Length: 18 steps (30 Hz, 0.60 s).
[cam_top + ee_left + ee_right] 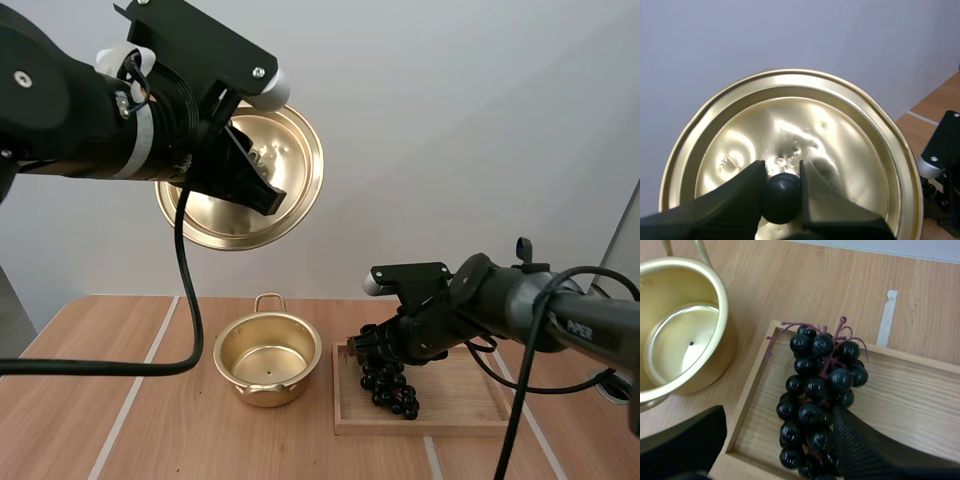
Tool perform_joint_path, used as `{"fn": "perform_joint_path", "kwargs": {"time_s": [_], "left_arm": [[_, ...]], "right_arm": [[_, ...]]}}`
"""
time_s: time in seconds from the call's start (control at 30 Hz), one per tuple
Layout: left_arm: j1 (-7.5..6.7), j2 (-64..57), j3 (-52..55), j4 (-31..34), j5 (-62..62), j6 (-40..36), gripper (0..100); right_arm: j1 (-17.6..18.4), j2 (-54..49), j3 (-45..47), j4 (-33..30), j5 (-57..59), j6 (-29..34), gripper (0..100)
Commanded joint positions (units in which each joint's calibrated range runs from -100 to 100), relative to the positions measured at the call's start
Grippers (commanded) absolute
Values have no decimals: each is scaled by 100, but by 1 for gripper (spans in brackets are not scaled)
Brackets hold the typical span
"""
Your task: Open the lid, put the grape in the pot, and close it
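Grapes (392,385) are lying in a dark, glossy bunch on the wooden tray (470,400), toward its 9 o'clock edge. The berries are showing almost black, and thin purplish stems are curling out at one end (817,390). The right gripper (375,345) is sitting low over the bunch at its 11 o'clock end, its arm reaching in from 3 o'clock. From the wrist, the two ribbed fingers are standing wide apart (779,412). One is hovering above the berries and the other is hanging out over the tray's rim (747,405), so the claw is released and gripping nothing.

At the tray's 9 o'clock, just beside it, the brass-coloured pot (268,360) is standing uncovered on the table (100,400), its shiny inside bare (680,330). One loop handle is pointing to 12 o'clock.

High above the pot, at roughly its 12 o'clock, the left gripper (262,192) is holding the golden lid (300,150) tilted up on edge. Its fingertips are clenched (782,170) on the black knob (782,197) at the middle of the lid (805,125).
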Motion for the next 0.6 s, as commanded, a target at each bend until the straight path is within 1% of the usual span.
{"fn": "perform_joint_path", "kwargs": {"time_s": [0.0, 0.2, 0.33, 0.57], "left_arm": [[-10, -73, -46, -36, 191, -53, 0], [-10, -73, -46, -36, 320, -53, 0], [-10, -73, -46, -36, 354, -75, 0], [-10, -73, -46, -98, 354, -173, 0]], "right_arm": [[20, 947, -540, 31, -321, -75, 100], [20, 1754, -765, 31, -661, -75, 100], [20, 2050, -766, 31, -1042, -75, 100], [20, 2459, -766, 31, -1305, -75, 100]]}}
